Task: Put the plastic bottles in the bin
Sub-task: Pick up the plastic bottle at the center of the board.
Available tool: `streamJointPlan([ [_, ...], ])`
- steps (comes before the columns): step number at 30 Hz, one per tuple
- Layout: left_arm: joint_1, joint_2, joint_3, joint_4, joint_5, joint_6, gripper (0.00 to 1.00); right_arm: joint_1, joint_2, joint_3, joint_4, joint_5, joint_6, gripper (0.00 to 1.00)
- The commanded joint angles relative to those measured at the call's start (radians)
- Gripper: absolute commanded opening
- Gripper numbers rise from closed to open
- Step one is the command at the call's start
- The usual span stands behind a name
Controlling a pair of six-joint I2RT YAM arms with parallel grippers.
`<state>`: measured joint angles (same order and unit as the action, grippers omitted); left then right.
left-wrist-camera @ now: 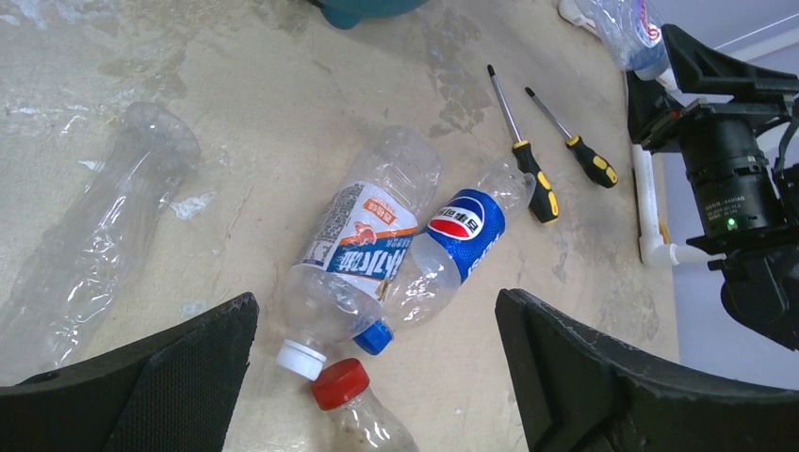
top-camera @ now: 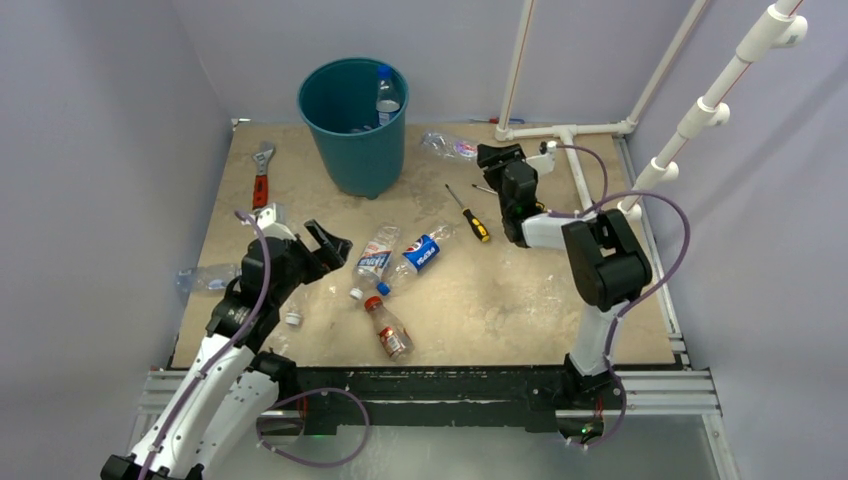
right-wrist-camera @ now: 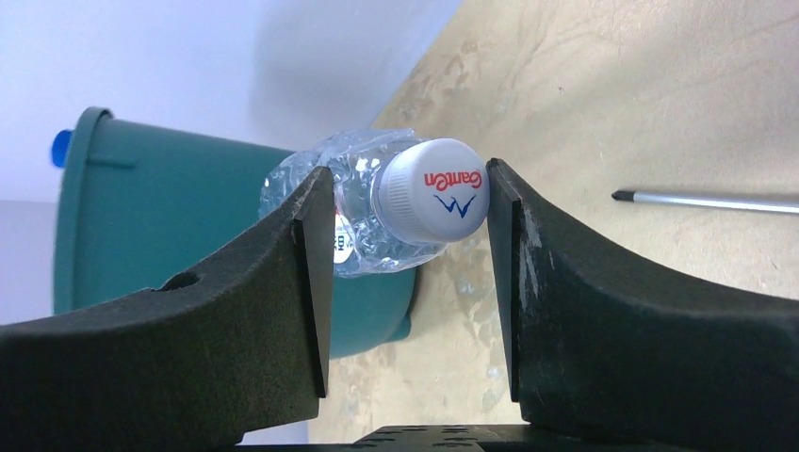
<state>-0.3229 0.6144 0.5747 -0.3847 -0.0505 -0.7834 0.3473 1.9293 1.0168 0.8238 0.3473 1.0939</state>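
Note:
The teal bin (top-camera: 352, 125) stands at the back of the table with one blue-capped bottle (top-camera: 387, 97) upright inside. My right gripper (right-wrist-camera: 407, 188) is shut on a crushed clear bottle (right-wrist-camera: 363, 202) with a white cap, just right of the bin (right-wrist-camera: 141, 226); the same bottle (top-camera: 450, 147) shows beside that gripper (top-camera: 490, 157). My left gripper (left-wrist-camera: 377, 306) hangs open above three bottles: a white-capped one (left-wrist-camera: 353, 250), a Pepsi one (left-wrist-camera: 462, 231) and a red-capped one (left-wrist-camera: 353, 405). A clear bottle (top-camera: 208, 277) lies at the table's left edge.
Two yellow-and-black screwdrivers (left-wrist-camera: 523, 151) (left-wrist-camera: 575, 141) lie right of the middle bottles. A red-handled wrench (top-camera: 262, 175) lies at the back left. A white pipe frame (top-camera: 565, 130) runs along the back right. Grey walls close in on three sides.

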Motion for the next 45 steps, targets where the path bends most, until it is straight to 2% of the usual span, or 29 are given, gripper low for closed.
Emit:
streamJointPlan([
  [1,0.001,-0.003,0.062,0.015,-0.013,0.005,0.97,0.002,-0.122,-0.090,0.074,-0.015,-0.067,0.19],
  [7,0.001,0.042,0.131,0.013,-0.028,0.033,0.97,0.030,-0.293,-0.233,0.088,-0.022,-0.171,0.18],
  [11,0.001,0.064,0.170,0.018,-0.039,0.042,0.97,0.089,-0.402,-0.304,0.054,-0.031,-0.283,0.18],
  [18,0.001,0.098,0.242,0.035,-0.052,0.084,0.96,0.230,-0.666,-0.397,-0.141,-0.094,-0.518,0.18],
  [23,0.001,0.100,0.299,0.077,-0.075,0.140,0.95,0.261,-0.894,-0.405,-0.413,-0.197,-0.664,0.19],
  [25,0.001,0.128,0.325,0.121,-0.015,0.161,0.97,0.261,-0.978,-0.400,-0.510,-0.260,-0.699,0.19],
  [27,0.001,0.169,0.337,0.195,0.126,0.171,0.98,0.262,-1.038,-0.387,-0.600,-0.331,-0.727,0.19],
  [30,0.001,0.228,0.298,0.441,0.435,0.126,0.99,0.261,-1.092,-0.358,-0.716,-0.437,-0.762,0.19],
  [32,-0.001,0.268,0.259,0.608,0.587,0.051,0.99,0.261,-1.115,-0.334,-0.778,-0.496,-0.783,0.19],
  [34,-0.006,0.316,0.255,0.688,0.687,0.015,0.99,0.262,-1.137,-0.311,-0.819,-0.554,-0.806,0.20],
  [37,-0.048,0.387,0.304,0.653,0.781,0.069,0.99,0.261,-1.157,-0.277,-0.871,-0.622,-0.838,0.20],
  [39,-0.124,0.426,0.361,0.523,0.787,0.187,0.99,0.261,-1.159,-0.255,-0.879,-0.656,-0.848,0.20],
  [42,-0.251,0.475,0.440,0.306,0.723,0.387,0.99,0.261,-1.148,-0.221,-0.876,-0.717,-0.860,0.21],
  [45,-0.275,0.497,0.442,0.287,0.749,0.404,0.99,0.262,-1.126,-0.191,-0.877,-0.749,-0.876,0.21],
])
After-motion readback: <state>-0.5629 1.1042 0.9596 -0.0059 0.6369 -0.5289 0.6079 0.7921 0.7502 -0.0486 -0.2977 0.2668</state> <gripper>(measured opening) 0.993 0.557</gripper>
